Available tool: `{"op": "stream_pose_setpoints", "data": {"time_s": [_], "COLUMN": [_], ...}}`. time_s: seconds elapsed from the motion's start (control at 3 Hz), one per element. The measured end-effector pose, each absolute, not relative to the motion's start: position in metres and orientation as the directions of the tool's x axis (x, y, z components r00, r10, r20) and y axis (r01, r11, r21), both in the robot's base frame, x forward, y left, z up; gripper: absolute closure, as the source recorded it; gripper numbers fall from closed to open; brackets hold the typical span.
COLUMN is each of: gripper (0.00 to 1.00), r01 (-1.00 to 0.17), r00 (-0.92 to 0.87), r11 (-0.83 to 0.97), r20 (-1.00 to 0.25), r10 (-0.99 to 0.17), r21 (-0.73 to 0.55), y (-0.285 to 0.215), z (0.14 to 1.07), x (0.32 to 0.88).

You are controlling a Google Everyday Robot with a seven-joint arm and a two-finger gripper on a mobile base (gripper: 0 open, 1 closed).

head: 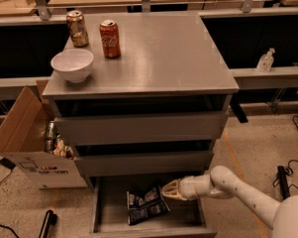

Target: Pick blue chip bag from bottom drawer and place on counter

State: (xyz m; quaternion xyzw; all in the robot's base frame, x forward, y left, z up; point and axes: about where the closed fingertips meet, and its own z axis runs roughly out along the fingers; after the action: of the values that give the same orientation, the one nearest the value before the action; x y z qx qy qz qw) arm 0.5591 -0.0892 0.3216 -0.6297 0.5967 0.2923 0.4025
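The pale gripper [167,191] hangs low over the right half of the bottom drawer [103,213], at the end of a white arm [227,186] that reaches in from the lower right; its tip sits at the right edge of the blue chip bag [146,205], and whether it is open or closed, or touching the bag, I cannot tell; the bag lies crumpled and flat on the drawer floor, roughly in the middle, its long side slanting up toward the gripper; the drawer is pulled out toward the camera, below the two upper drawers [138,128], which are only slightly out; above them the counter [163,58] carries a red soda can [110,38], a brownish can [77,29] just behind and left of it, and a white bowl [72,65] near the front left corner; left of the cabinet an open cardboard box [27,148] stands on the floor with cans inside; on a ledge to the right stands a small pump bottle [265,61]
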Motion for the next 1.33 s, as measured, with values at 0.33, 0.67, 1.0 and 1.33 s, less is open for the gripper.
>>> {"op": "stream_pose_setpoints", "data": {"time_s": [0.33, 0.67, 1.0, 1.33], "gripper": [0.84, 0.6, 0.37, 0.06], "r01": [-0.972, -0.943, -0.966, -0.996], "r00": [0.097, 0.049, 0.029, 0.021], "r11": [0.137, 0.249, 0.196, 0.066], "r20": [-0.855, -0.832, -0.829, -0.844], "r10": [-0.509, -0.552, -0.559, -0.535], "r21": [-0.192, -0.222, -0.166, -0.067], "y": [-0.104, -0.136, -0.106, -0.068], "z": [0.313, 0.342, 0.326, 0.304], "x": [0.566, 0.577, 0.577, 0.584]}}
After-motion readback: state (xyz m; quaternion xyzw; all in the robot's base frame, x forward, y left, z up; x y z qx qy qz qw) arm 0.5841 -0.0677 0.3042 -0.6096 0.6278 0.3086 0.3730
